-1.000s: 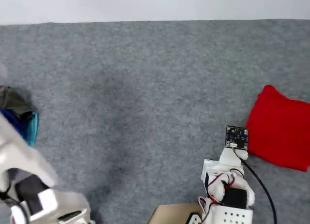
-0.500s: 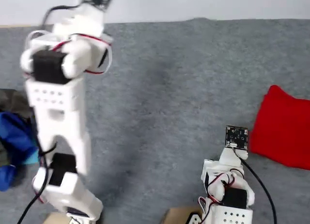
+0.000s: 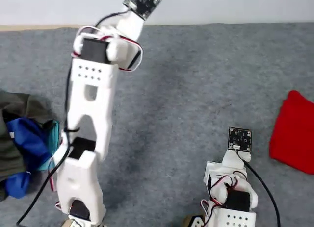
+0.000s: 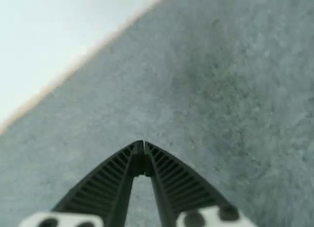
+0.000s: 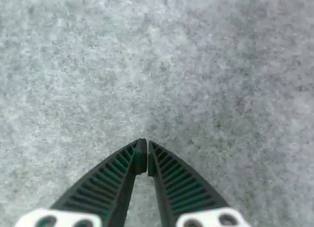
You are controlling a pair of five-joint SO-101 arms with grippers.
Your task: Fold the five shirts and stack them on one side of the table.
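Your right gripper [image 5: 144, 156] is sitting pinched shut with nothing in it, tips hovering over the grey felt table cover [image 5: 221, 65], and its arm is resting folded back at the near edge. Off to that arm's right, at the table's rim, the folded red cloth shirt [image 3: 294, 138] is lying flat on its own — one done, by the look of it. On the opposite side, the crumpled heap of olive, blue and teal shirts [image 3: 22, 148] is lying unfolded at the left edge. Farther out, your left arm is standing extended nearly straight across the table, its wrist over the far edge. Its left gripper [image 4: 143, 156] is likewise closed on nothing, pointing at bare felt near the pale border.

You are looking at a gap between shirts, so I'd judge the next step to be fetching a garment from the heap. That is calling for the left arm to fold back toward the pile, part its jaws and take one layer only — the shirts are tangling together, so a deep grab is likely to drag several.
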